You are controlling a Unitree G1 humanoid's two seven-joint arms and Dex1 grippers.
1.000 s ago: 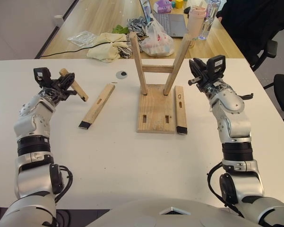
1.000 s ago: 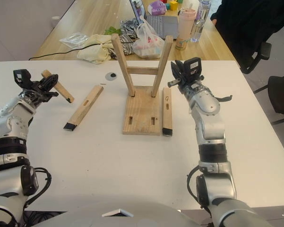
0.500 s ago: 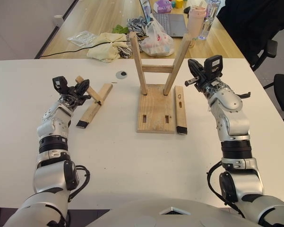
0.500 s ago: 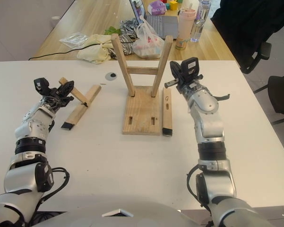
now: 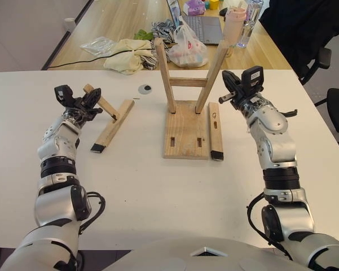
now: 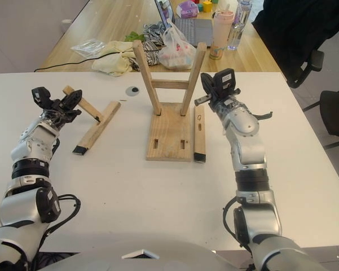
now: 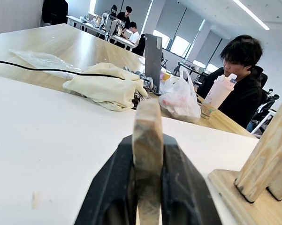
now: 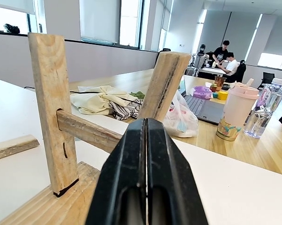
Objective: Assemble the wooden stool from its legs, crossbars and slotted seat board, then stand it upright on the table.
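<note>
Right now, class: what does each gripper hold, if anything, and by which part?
The left gripper holds a short wooden crossbar near one end. The right gripper is shut on nothing, beside the stool's upright leg.

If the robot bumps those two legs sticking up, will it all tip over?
Probably not easily: the seat board lies flat and wide on the table. The legs are joined by a crossbar, so they likely feel stiff; it may just slide.

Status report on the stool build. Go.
Left gripper shut on crossbar, near the left loose leg. Right gripper shut, empty, by the fitted legs. Seat board flat, two legs in, second loose leg alongside. Open slots unblocked.
</note>
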